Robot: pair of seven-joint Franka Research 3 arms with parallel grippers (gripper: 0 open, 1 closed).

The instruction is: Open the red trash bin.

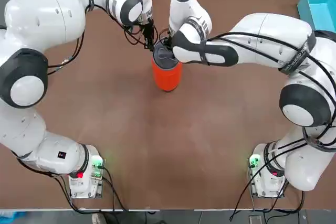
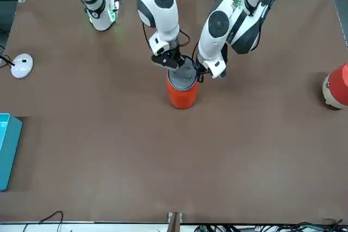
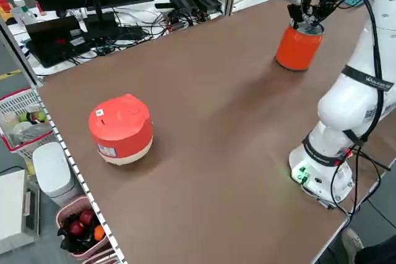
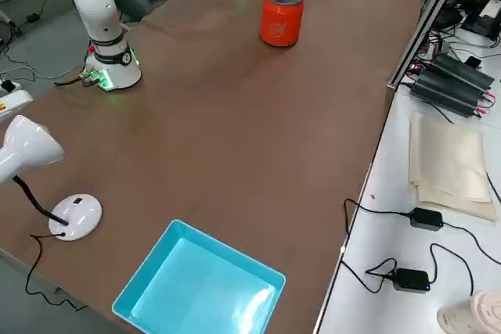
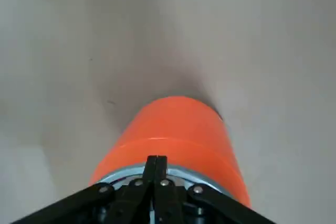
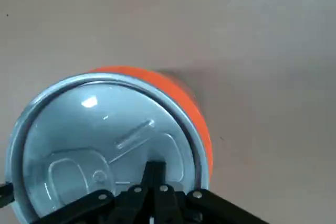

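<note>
The red trash bin (image 1: 167,76) stands upright toward the far middle of the table, an orange-red cylinder with its grey lid (image 6: 100,129) lying flat inside a silvery rim. My left gripper (image 1: 149,41) is shut, its tips at the bin's far-left rim (image 5: 173,170). My right gripper (image 1: 168,44) is shut too, with its tips resting on the lid near the edge. Neither gripper holds anything. In the front view both grippers meet over the bin (image 2: 182,95), the right gripper (image 2: 173,61) on the picture's left and the left gripper (image 2: 203,71) on its right.
A red-and-cream domed object (image 3: 120,129) sits far off on my left side of the table. A light-blue square box (image 1: 320,4) stands at the far right corner, and a white lamp base (image 2: 22,65) rests near it.
</note>
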